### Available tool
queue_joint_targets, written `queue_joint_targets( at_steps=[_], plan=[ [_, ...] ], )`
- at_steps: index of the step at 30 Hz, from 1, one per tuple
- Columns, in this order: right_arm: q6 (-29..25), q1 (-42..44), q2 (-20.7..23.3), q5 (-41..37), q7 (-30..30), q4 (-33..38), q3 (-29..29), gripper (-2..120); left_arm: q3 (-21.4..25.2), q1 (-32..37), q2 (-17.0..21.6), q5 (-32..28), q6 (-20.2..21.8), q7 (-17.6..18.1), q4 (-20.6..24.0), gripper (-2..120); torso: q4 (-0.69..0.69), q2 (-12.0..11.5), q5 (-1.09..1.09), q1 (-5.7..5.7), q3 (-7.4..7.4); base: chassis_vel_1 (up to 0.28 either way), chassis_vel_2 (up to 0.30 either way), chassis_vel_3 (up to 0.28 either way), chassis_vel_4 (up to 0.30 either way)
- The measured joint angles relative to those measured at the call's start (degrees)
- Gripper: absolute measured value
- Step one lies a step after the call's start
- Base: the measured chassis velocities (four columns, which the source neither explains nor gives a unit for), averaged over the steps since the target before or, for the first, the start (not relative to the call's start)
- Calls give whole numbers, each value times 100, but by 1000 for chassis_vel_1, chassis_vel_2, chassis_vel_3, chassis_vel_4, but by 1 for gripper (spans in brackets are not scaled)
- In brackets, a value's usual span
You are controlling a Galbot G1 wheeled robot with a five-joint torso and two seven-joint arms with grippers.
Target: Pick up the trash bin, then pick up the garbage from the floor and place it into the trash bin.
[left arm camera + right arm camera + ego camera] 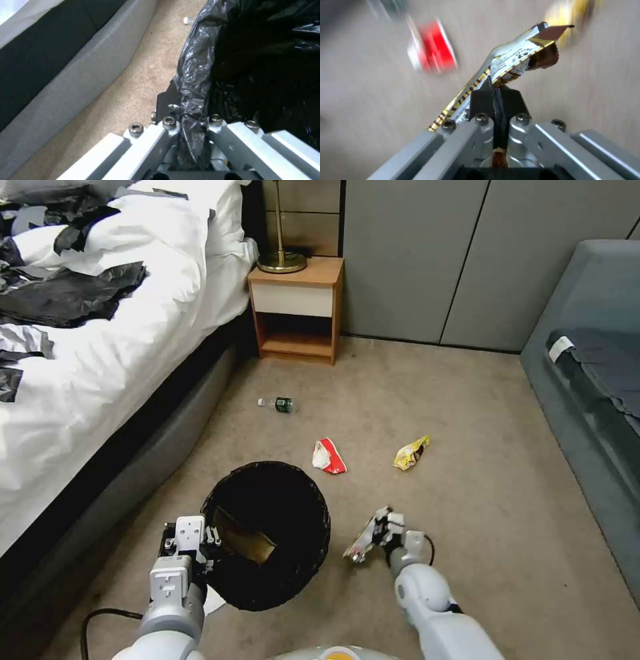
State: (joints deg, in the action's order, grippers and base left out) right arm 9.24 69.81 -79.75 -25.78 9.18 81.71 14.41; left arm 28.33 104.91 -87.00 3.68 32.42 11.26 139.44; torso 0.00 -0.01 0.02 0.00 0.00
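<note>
Head view: left gripper [212, 540] clamped on the left rim of the bin [293, 587], pinching rim and black liner [196, 82] between closed fingers. Bin tilted, mouth facing the camera, a tan wad [247, 543] inside. Right gripper [380, 530] just right of the bin, shut on a foil wrapper [360, 543], clear of the carpet [480, 500]. Farther off on the carpet: red packet [329, 456], yellow wrapper [411, 452], bottle [279, 405] near the nightstand [298, 307].

Blurred in your right wrist view: red-and-white packet [431, 47] upper left, yellow wrapper [575, 15] cut off at top edge.
</note>
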Motion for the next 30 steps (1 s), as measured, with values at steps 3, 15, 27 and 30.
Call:
queue_joint_targets(
  at_steps=[3,15,27,30],
  plan=[
    [-430,132,90,-6,-140,477,96,0,-8,-7,4,-2,0,0,0,0,-1,0,-4,0,0,0,0,0,0],
    [-2429,1373,444,598,-2277,3988,32,0,-32,12,35,-6,-3,-11,-41,0,0,0,-3,0,-1,0,0,0,0],
    [-2524,2054,866,1180,-2483,4165,-679,0,-72,7,25,8,-9,-16,-58,0,0,1,-2,-1,-1,0,0,0,0],
    [-2527,2020,848,1215,-2469,3966,-815,0,-79,8,22,15,-9,-16,-58,0,0,0,-2,0,-1,0,0,0,0]
  ],
)
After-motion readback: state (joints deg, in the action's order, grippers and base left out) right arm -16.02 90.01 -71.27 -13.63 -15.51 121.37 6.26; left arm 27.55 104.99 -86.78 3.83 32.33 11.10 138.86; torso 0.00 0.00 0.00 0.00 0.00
